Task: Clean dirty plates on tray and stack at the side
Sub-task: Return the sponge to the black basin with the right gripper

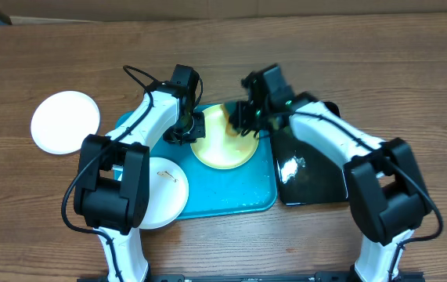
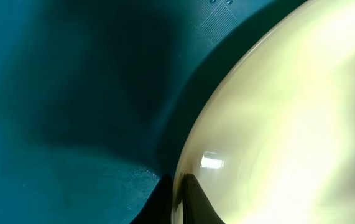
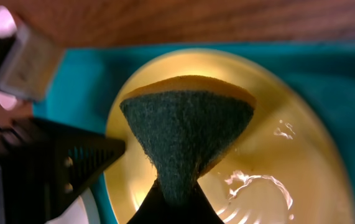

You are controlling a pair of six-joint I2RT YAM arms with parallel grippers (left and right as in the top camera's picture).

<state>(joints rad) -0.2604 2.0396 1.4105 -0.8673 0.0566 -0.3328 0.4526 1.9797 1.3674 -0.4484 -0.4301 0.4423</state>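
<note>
Scrubbing is best done in firm, overlapping strokes of the sponge [image 3: 186, 134] pinched in the right gripper [image 1: 243, 120], while the yellow-green plate [image 1: 225, 145], at 2 o'clock in the tray [image 1: 231, 194], is steadied by the left gripper [image 1: 195, 126] clamped on its 9 o'clock rim.

Left arm [image 1: 146, 119]: white shells, black blocky joints
Right arm [image 1: 334, 135]: white shells, black blocky joints
Left gripper [image 2: 177, 202]: black
Right gripper [image 3: 170, 196]: black
Cable [image 1: 134, 75]: thin, black, looped
</note>
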